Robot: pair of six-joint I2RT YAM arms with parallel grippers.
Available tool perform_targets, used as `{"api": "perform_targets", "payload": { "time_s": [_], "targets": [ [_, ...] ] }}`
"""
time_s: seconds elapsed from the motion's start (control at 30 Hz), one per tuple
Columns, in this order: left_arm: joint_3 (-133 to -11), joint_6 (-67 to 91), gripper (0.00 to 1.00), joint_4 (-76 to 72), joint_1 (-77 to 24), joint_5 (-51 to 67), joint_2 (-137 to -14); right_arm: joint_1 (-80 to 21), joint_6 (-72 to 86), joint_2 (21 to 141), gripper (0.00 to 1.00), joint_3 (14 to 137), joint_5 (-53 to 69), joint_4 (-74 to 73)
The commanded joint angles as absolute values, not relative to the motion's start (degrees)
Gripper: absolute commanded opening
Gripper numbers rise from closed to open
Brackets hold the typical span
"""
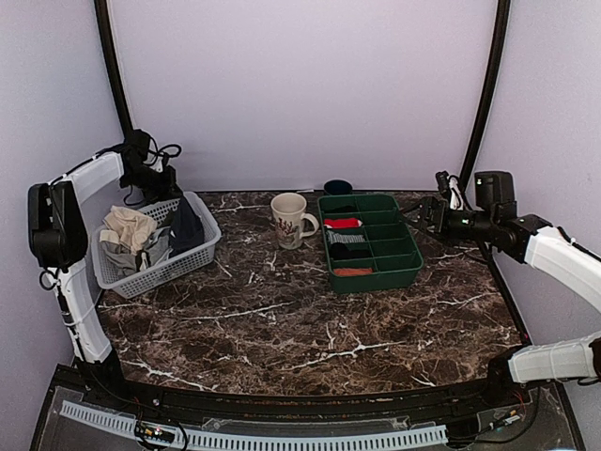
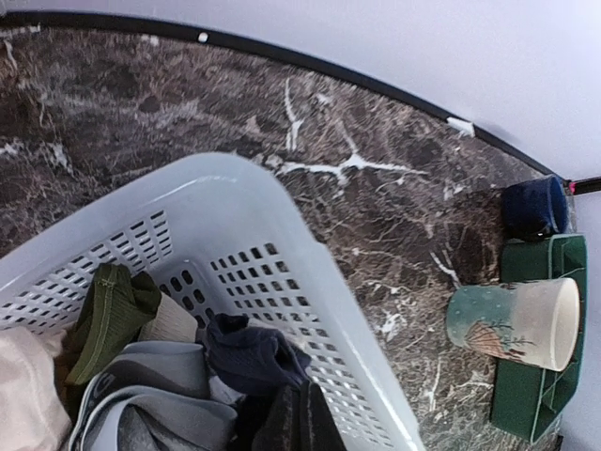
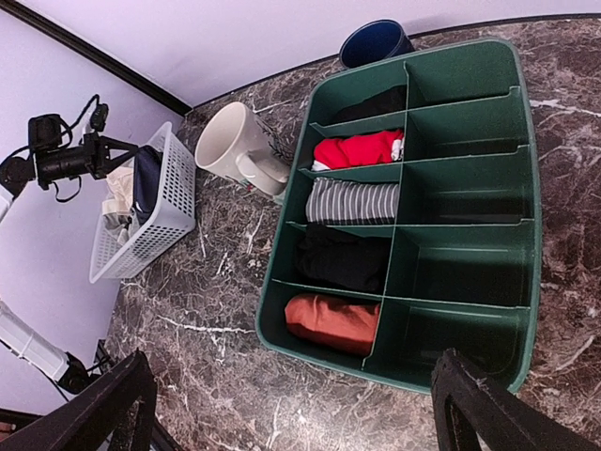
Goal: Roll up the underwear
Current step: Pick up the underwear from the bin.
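The underwear point(image 2: 252, 355) is a dark navy cloth bunched at the right end of the white basket point(image 1: 161, 267), among other clothes. In the top view the underwear point(image 1: 185, 225) stands up dark against the basket's right wall. My left gripper point(image 1: 167, 186) reaches down into that end of the basket, and in the left wrist view its dark fingers point(image 2: 293, 418) are shut on the navy cloth. My right gripper point(image 1: 420, 214) hovers open at the right of the green tray point(image 1: 399, 274); its fingertips point(image 3: 474, 399) frame the tray's near edge and hold nothing.
The basket also holds cream, grey and olive clothes point(image 1: 130, 228). A cream mug point(image 1: 288, 219) stands between basket and tray. The green tray's left compartments hold red, striped, black and orange rolled bundles point(image 3: 357, 150). A dark blue cup point(image 1: 338, 187) sits behind the tray.
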State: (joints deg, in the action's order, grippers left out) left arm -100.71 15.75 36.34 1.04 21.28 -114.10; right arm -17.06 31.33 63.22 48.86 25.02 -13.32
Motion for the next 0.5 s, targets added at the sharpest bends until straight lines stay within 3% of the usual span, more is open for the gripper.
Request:
{"api": "perform_targets", "payload": {
  "time_s": [0.0,0.47],
  "targets": [
    [-100.16,16.11,0.0,37.02,-0.27,21.63,-104.01,-16.67,31.38,62.67,1.0,49.31,27.24,-9.2],
    [-100.18,22.89,0.0,33.65,-11.28,26.93,-84.84,-16.64,31.74,64.68,1.0,49.89,30.72,-6.1]
  ]
}}
